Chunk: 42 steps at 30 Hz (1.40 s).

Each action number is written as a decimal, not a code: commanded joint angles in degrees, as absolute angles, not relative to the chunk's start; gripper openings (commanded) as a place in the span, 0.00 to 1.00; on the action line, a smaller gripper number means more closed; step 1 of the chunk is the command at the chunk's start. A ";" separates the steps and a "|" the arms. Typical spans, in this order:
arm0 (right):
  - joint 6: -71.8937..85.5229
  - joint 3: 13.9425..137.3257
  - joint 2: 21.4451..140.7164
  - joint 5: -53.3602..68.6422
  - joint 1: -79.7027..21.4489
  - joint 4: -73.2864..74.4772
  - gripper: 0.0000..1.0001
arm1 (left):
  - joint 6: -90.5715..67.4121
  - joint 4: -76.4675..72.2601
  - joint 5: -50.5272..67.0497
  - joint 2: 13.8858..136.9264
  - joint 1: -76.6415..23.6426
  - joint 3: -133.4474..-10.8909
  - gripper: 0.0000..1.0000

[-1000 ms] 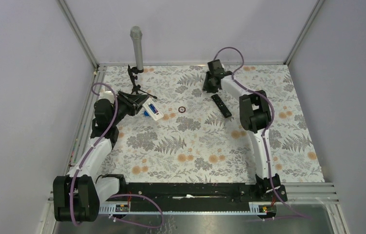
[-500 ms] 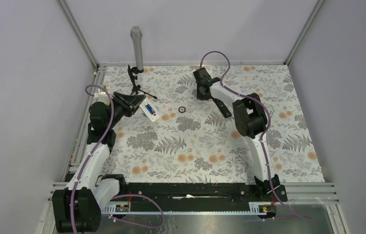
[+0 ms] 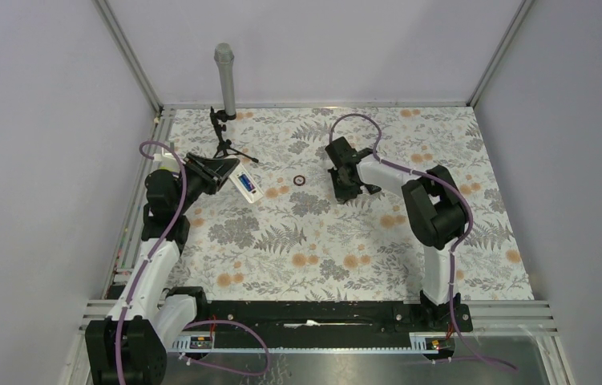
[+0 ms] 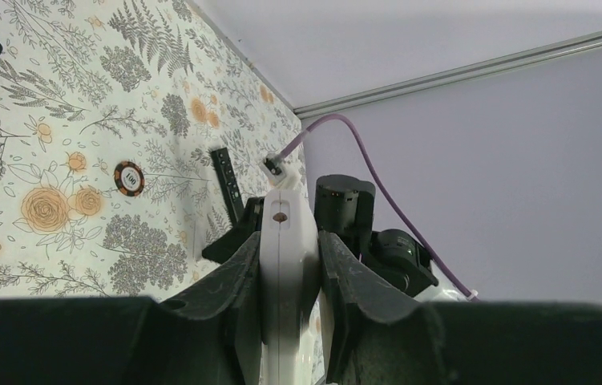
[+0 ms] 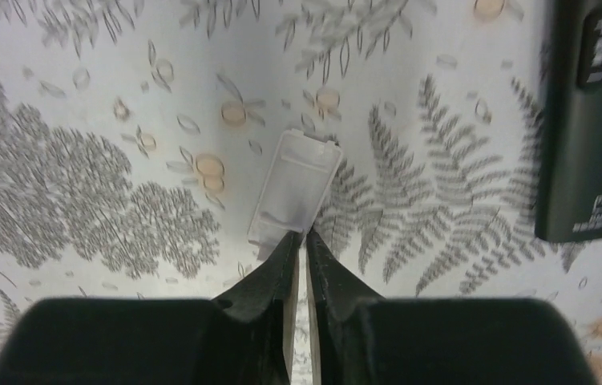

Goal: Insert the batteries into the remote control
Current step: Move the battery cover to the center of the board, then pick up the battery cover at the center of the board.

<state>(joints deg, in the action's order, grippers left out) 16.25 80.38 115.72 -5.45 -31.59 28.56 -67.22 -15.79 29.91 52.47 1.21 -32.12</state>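
My left gripper [image 3: 221, 172] [image 4: 289, 241] is shut on a white remote control [image 3: 247, 184] [image 4: 285, 273], holding it by its front and back faces above the left part of the table. Its upturned face shows a blue patch and a small red spot; I cannot tell whether these are batteries. My right gripper [image 3: 346, 191] [image 5: 304, 235] points down near the table's middle. Its jaws are pinched on the near edge of a thin white translucent battery cover [image 5: 296, 186], which casts a shadow on the cloth. No loose batteries show.
A black remote [image 5: 594, 120] [image 4: 226, 180] lies just right of the right gripper. A small black and orange poker chip lies between the arms. At the back left a black tripod [image 3: 223, 140] stands by a grey post [image 3: 224, 76]. Walls enclose three sides.
The right arm swung from the table's back toward the middle, and its jaws closed on the way. The left gripper, with the white remote, barely shifted.
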 commanded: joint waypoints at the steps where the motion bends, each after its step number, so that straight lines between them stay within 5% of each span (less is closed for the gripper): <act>1: 15.86 78.47 112.12 -4.70 -32.43 34.13 0.18 | -65.30 -17.22 30.38 50.57 1.60 -32.29 0.00; 12: 4.07 77.85 109.60 -11.91 -35.65 29.55 0.27 | -63.86 -15.12 29.78 49.77 2.11 -33.00 0.00; 29: -19.80 73.88 106.20 -0.92 -36.30 29.32 0.33 | -62.48 -13.05 29.57 50.85 3.23 -33.88 0.00; 42: -23.73 78.32 112.42 1.55 -36.58 31.77 0.35 | -62.76 -13.18 29.77 51.63 3.81 -34.26 0.00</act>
